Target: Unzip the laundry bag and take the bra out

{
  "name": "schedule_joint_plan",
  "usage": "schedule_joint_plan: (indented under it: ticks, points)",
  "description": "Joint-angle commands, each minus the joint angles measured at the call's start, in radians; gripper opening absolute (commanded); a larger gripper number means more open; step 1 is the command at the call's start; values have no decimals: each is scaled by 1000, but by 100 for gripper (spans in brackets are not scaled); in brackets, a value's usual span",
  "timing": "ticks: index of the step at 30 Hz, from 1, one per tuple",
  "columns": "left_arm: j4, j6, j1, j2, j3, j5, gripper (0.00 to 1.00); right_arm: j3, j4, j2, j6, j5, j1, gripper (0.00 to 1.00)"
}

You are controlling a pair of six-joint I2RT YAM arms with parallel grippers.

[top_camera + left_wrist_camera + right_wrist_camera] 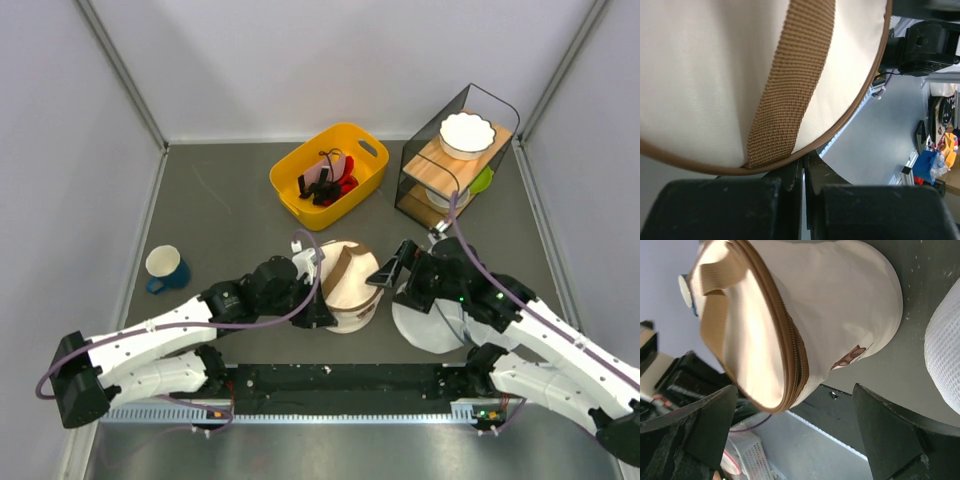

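Clearly little of the job is done. The left gripper (803, 172) sits at about 8 o'clock of the laundry bag (350, 285), its fingers drawn almost together with only a thin slit between them, right under the bag's brown piped rim where the strap (790, 85) ends. Whether they pinch fabric, a zipper pull or nothing is hidden, so I cannot tell. The bag stands near the middle of the table, at 6 o'clock from the yellow basket (372, 150), lid face up in the overhead view. In the right wrist view the zipper (796, 352) looks closed along all the stretch that shows, with no silvery lining and no bra in sight. The right gripper (795, 387) is moving at the bag's 3 o'clock, jaws spread wide and holding nothing, the bag's side with the small logo (850, 357) ahead of them. A white mesh pouch (945, 350) lies at the bag's 4 o'clock. By my reading, the unzipping and the removal both remain.
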Motion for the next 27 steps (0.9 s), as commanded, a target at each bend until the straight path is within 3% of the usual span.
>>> schedule_joint_plan:
  ticks: [1,2,6,7,9,10,11,14,18,21,24,27]
  points:
    - [93,-32,-46,17,64,-23,0,-50,150,73,90,19,55,99]
    - [93,-20,-52,24,81,-34,0,-62,256,90,93,-2,60,97]
    - [85,-9,-63,43,95,-59,0,-27,323,194,77,14,109,81]
    - [134,-10,-63,40,84,-65,0,-19,331,213,60,36,113,59]
    - [162,-9,-61,37,56,-86,0,-13,336,247,49,70,115,35]
    - [159,-3,-63,35,59,-91,0,-11,336,254,46,102,115,11]
    - [132,8,-63,34,70,-92,0,-10,334,263,31,108,107,0]
    - [25,34,-61,-9,82,-146,0,-16,330,260,1,67,57,0]
    - [-33,86,0,-139,30,-203,0,-24,314,262,-138,-141,-70,0]
    - [-19,137,125,-225,-22,-128,0,2,285,302,-311,-351,-175,0]
    - [-27,192,245,-238,-27,-43,0,47,205,326,-471,-445,-204,0]
    - [-5,221,272,-198,-24,6,0,76,176,360,-562,-486,-204,0]
